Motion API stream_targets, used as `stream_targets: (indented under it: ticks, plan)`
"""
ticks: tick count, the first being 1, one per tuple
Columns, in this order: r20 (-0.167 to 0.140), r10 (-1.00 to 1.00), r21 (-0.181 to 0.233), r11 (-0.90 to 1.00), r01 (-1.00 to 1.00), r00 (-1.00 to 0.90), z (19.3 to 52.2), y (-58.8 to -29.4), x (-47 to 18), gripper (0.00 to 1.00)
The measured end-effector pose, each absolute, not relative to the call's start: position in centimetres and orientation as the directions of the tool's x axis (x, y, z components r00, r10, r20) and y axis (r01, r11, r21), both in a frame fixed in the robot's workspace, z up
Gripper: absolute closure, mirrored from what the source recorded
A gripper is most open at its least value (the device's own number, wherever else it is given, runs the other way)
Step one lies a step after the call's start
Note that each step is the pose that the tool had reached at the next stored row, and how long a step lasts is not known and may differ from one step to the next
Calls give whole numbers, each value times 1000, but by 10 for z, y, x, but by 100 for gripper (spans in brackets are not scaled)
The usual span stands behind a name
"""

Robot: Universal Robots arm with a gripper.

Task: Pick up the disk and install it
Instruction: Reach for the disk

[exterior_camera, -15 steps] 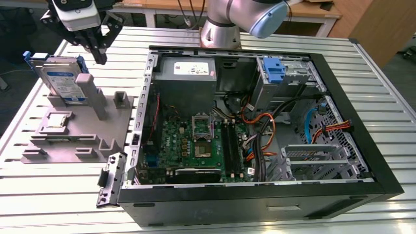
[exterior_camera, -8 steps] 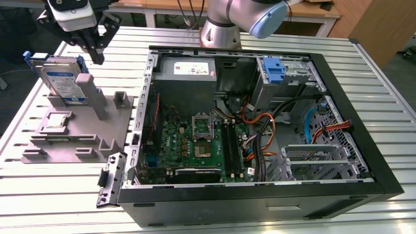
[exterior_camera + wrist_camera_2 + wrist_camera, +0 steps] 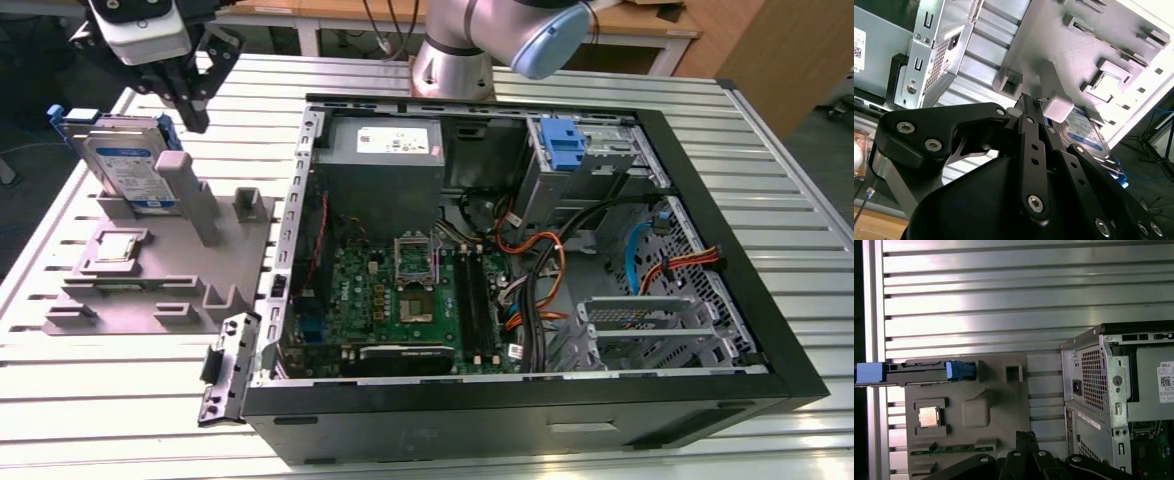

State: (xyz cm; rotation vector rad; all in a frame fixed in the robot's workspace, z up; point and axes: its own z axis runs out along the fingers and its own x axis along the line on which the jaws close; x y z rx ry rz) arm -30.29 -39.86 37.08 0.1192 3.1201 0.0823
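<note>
The disk (image 3: pixel 128 166) stands on edge in a slot of the grey fixture plate (image 3: pixel 134 290), at the exterior view's left beside the open computer case (image 3: pixel 534 250). Its white-and-blue label faces forward, and blue carrier ends show at its top. In the first wrist view the disk (image 3: pixel 914 372) appears edge-on, with blue tabs at both ends. The second wrist view shows the disk's label (image 3: pixel 1085 131) past a grey post. My gripper (image 3: pixel 196 122) hangs just above the disk's top edge, toward the exterior view's right, apart from it. Its fingers (image 3: pixel 1026 439) are shut together on nothing (image 3: pixel 1028 100).
A small square silver chip (image 3: pixel 929 416) sits in a recess of the fixture plate (image 3: pixel 1004 410). Inside the case, a blue bracket (image 3: pixel 566 146) stands in the drive bay at the back, and orange cables (image 3: pixel 534 260) loop beside the motherboard (image 3: pixel 400 300). The ribbed metal table (image 3: pixel 787 230) surrounds everything.
</note>
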Motion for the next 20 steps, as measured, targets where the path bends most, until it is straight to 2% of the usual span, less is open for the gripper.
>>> stream_targets:
  ticks: [20]
  plan:
    - [-15,77,53,996,76,-997,370,-399,-314,90]
